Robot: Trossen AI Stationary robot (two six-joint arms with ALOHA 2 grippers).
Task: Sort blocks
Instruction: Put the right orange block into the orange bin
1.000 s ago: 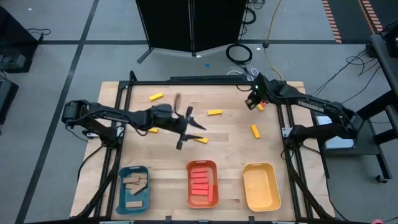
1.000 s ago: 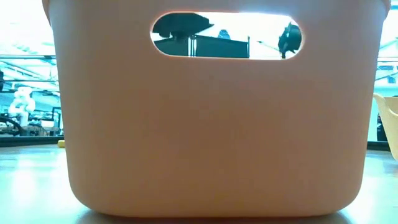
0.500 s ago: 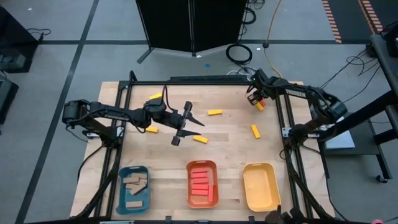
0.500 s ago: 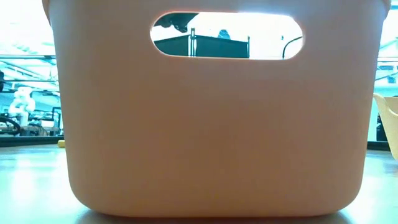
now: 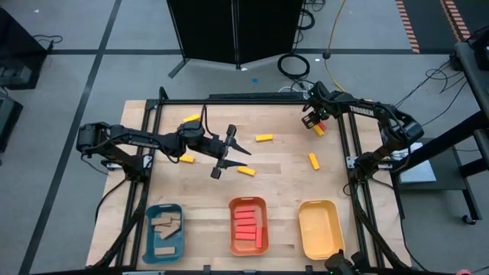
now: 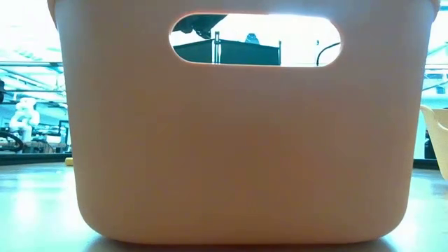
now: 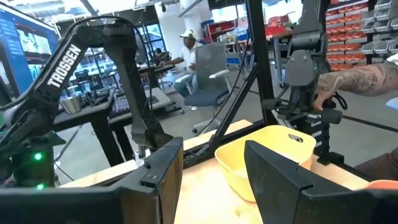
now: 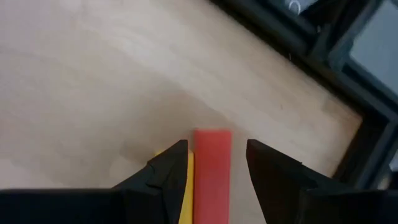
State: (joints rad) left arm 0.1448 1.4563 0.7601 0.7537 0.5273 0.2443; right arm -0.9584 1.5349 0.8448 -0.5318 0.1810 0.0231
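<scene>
Reaching to the far right corner of the table (image 5: 290, 183), the right gripper (image 5: 312, 121) has its fingers spread with a red block (image 8: 212, 168) lying between them, its long axis running along the fingers, and a yellow block (image 8: 188, 177) tucked against it on one side; I cannot tell whether the fingers press the red block. Its home, the orange tray (image 5: 248, 226), sits at the middle of the near edge. The left gripper (image 5: 229, 153) hovers mid-table, released and empty, tilted level.
</scene>
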